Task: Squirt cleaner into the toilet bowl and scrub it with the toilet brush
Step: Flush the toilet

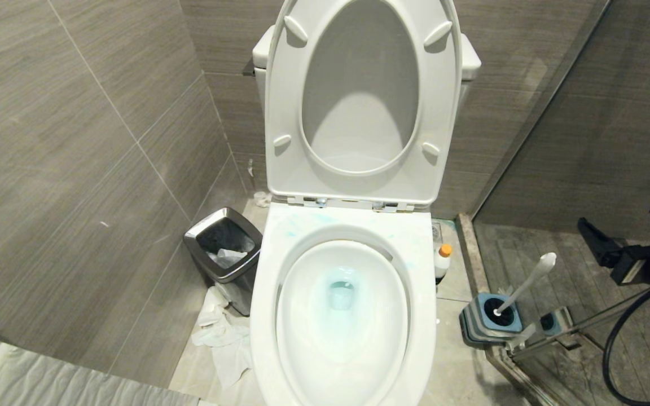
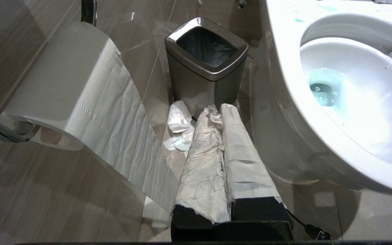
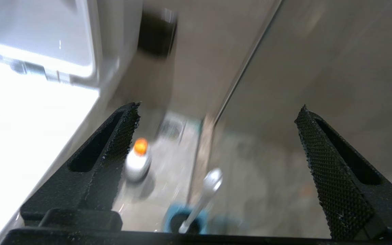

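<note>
— Where was the right gripper (image 3: pixel 216 170), and how did its jaws stand?

— At the right edge of the head view, level with the toilet brush (image 1: pixel 522 285) and apart from it. Its two black textured fingers (image 3: pixel 332 177) were spread wide with nothing between them. In the right wrist view the brush's white handle and blue-grey holder showed low in the frame, in the gap between the fingers but well beyond them.

— And the left gripper (image 2: pixel 220 112)?

— Low in the centre of the left wrist view, its paper-wrapped fingers pressed together, empty, pointing toward a steel-rimmed waste bin (image 2: pixel 207 64) with crumpled tissue (image 2: pixel 180 126) on the floor before it.

— The cleaner?

— The cleaner (image 1: pixel 443 260) stood upright on the floor, just beside the right side of the toilet bowl (image 1: pixel 342 304), orange cap on. The brush leaned in its holder further right, by the glass partition (image 1: pixel 534 113).

— The bowl itself?

— Centre of the head view, seat and lid raised, blue-teal liquid pooled at the drain and faint teal smears on the rim.
</note>
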Robot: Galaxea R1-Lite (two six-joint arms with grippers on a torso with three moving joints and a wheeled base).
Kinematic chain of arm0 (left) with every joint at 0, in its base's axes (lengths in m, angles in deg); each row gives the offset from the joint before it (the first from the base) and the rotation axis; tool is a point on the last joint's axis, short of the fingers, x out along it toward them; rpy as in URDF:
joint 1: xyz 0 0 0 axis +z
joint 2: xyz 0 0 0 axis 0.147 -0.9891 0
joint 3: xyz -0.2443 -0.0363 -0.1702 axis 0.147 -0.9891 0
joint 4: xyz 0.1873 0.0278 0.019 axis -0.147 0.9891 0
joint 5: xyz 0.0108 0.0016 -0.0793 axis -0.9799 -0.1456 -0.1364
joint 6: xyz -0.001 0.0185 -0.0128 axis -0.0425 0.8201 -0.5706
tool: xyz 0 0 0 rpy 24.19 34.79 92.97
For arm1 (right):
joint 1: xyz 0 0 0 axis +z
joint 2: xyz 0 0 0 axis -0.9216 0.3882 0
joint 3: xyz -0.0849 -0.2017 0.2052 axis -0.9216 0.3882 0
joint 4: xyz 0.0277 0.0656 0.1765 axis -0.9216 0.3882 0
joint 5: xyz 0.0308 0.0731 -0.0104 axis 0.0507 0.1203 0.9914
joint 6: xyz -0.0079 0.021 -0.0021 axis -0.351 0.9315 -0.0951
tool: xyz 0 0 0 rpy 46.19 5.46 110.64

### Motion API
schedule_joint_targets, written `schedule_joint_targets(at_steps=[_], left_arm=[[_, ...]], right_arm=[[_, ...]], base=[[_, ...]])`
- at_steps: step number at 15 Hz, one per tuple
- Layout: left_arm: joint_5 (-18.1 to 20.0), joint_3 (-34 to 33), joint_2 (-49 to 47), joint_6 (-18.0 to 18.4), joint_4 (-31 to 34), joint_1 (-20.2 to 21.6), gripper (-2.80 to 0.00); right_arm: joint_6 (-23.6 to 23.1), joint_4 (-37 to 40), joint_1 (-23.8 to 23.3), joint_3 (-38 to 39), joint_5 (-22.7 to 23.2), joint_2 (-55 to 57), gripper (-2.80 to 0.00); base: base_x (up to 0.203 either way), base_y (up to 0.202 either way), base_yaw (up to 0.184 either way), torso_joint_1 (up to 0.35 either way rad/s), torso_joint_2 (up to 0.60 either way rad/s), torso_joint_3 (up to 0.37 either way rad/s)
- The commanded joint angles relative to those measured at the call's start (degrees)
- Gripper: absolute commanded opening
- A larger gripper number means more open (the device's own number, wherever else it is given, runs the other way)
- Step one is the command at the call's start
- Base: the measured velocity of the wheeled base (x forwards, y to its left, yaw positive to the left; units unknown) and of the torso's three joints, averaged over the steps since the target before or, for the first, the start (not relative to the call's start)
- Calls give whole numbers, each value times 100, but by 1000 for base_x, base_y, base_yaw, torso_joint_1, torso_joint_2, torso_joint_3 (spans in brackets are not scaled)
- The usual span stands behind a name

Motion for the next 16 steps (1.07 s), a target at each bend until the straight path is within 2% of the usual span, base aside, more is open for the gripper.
schedule_joint_targets(at_steps=[1,5,9,11,13,16], left_arm=[[-2,-44,-5,-6,-2,1,-280],[-2,-44,-5,-6,-2,1,-280],[-2,-44,-5,-6,-2,1,-280],[-2,-44,-5,-6,-2,1,-280],[-2,-44,-5,-6,-2,1,-280],[-2,-44,-5,-6,-2,1,-280]], right_arm=[[-178,76,53,21,33,-962,0],[-660,903,246,18,57,-2441,0],[-783,3120,276,-186,78,-4384,0],[-798,3974,285,-224,68,-5155,0],[-817,4305,288,-184,35,-5702,0],[-821,4391,289,-220,24,-6323,0]], base=[[0,0,0,0,0,0],[0,0,0,0,0,0],[0,0,0,0,0,0],[0,0,0,0,0,0],[0,0,0,0,0,0],[0,0,0,0,0,0]])
